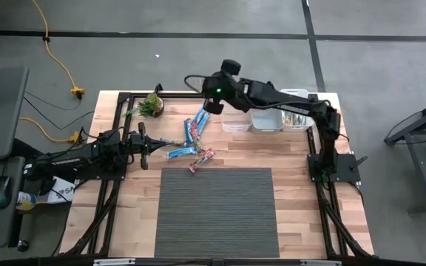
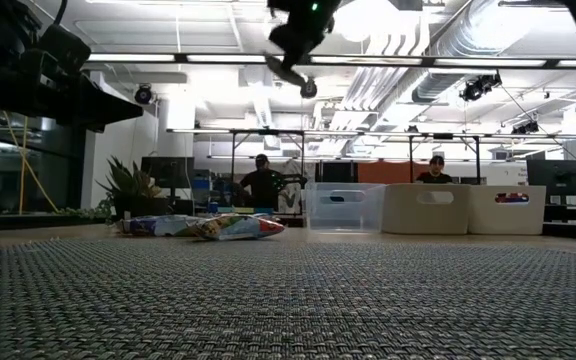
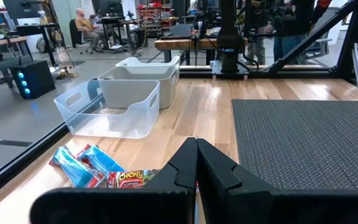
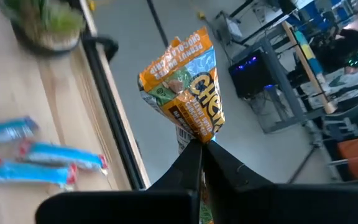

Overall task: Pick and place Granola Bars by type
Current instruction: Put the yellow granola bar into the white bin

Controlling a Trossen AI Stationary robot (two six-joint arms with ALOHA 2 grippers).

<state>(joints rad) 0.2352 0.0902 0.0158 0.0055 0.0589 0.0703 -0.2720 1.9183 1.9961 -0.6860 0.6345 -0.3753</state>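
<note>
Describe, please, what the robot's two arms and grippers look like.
Both arms are black and jointed. The right arm shows a small green light near its wrist, and the left arm has none showing. The left gripper and the right gripper each have two angular, wedge-shaped black fingers.

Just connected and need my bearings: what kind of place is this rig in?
Likely an open robotics lab or workshop: exposed ceiling ducts, people at computer desks behind the table, and a bare concrete floor with an extension cord.

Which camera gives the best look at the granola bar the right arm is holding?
The right wrist view: the orange-and-blue bar is near the middle of the frame, pinched in the right gripper, label readable. High and low views show only the raised arm; the left wrist view misses it.
</note>
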